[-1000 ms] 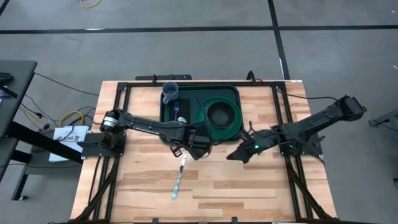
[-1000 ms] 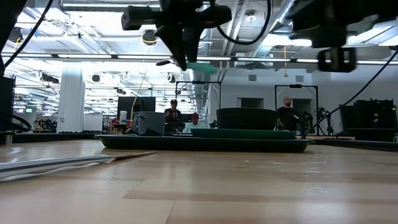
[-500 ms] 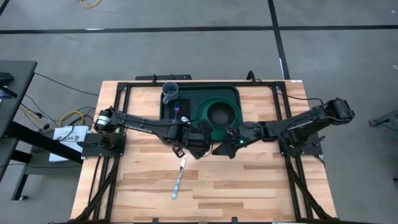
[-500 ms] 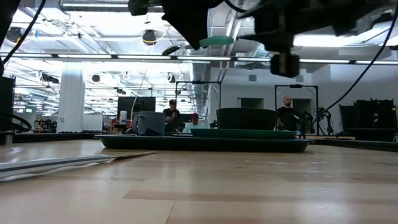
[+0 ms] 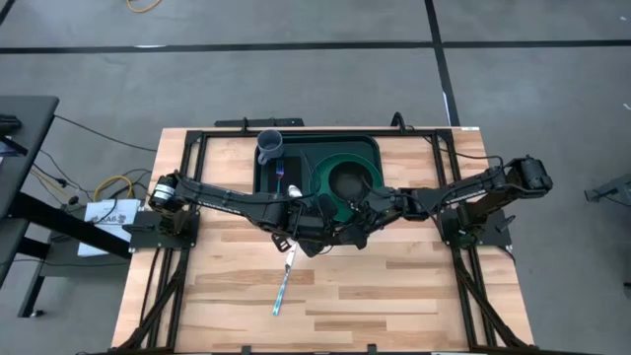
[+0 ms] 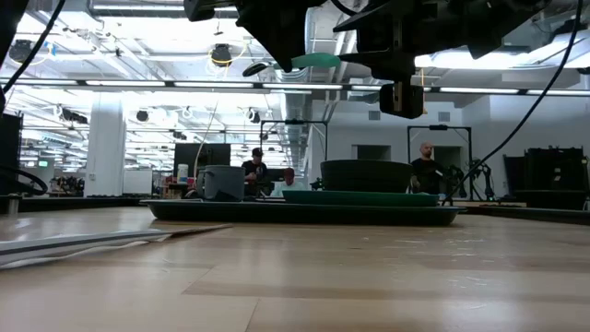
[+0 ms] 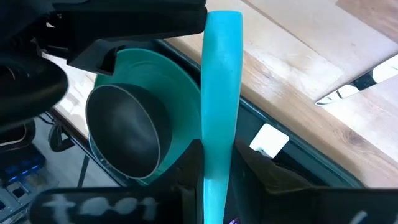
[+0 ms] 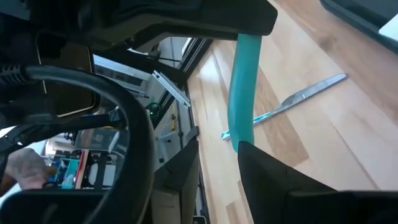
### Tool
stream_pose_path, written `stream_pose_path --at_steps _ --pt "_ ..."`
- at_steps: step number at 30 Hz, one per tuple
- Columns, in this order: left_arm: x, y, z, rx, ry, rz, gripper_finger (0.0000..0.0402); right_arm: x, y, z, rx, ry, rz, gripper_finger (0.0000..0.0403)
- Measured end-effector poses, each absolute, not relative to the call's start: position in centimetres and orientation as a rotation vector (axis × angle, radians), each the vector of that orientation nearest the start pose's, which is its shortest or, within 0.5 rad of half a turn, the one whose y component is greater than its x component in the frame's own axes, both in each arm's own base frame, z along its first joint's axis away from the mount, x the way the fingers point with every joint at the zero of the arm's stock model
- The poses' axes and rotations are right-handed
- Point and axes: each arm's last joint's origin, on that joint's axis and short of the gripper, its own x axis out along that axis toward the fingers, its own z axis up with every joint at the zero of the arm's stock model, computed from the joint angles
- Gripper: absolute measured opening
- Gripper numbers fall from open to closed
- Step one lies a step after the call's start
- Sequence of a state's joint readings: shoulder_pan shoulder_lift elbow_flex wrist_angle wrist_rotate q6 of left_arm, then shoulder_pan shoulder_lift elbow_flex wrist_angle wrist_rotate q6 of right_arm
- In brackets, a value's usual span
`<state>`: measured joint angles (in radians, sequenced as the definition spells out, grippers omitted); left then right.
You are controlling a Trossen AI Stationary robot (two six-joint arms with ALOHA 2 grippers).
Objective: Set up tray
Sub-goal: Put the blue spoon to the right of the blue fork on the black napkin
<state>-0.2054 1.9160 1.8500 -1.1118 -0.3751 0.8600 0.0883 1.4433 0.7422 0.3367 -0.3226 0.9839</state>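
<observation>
Left gripper (image 7: pixel 214 186) fingers pinching a teal utensil handle (image 7: pixel 219 93), carrying it aloft over the counter (image 5: pixel 394 296) just at the near edge of the tray (image 5: pixel 365 146). Right gripper (image 8: pixel 217 165) reaching in to meet it, fingers parted narrowly on either side of the same teal handle; contact not clear, so cannot tell whether gripping or only bracketing it. Both grippers meeting in the air near the tray's front rim, looking like a handover in progress.

Tray sitting at the far middle of the counter, already holding a grey cup (image 5: pixel 269 146) in its far-left corner, a round green plate (image 5: pixel 320 187) with a dark bowl (image 5: pixel 350 180) on it, and a small white item (image 7: pixel 269 140) on the tray floor beside the plate.

Knife (image 5: pixel 283 284) with a teal handle lying on bare counter, well apart from the tray on the near side.

Judging the set-up partway done: cup, plate and bowl placed; the held utensil and the knife not yet on the tray
</observation>
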Motion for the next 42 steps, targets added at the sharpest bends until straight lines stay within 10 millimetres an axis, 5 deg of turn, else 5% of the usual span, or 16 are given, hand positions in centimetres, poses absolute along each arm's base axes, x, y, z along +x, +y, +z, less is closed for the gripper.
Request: stream_pose_path --at_steps 42 --pt "38.9 -7.0 31.0 1.063 1.143 -0.259 0.0037 30.0 2.0 21.9 0.925 0.518 0.177 0.0108"
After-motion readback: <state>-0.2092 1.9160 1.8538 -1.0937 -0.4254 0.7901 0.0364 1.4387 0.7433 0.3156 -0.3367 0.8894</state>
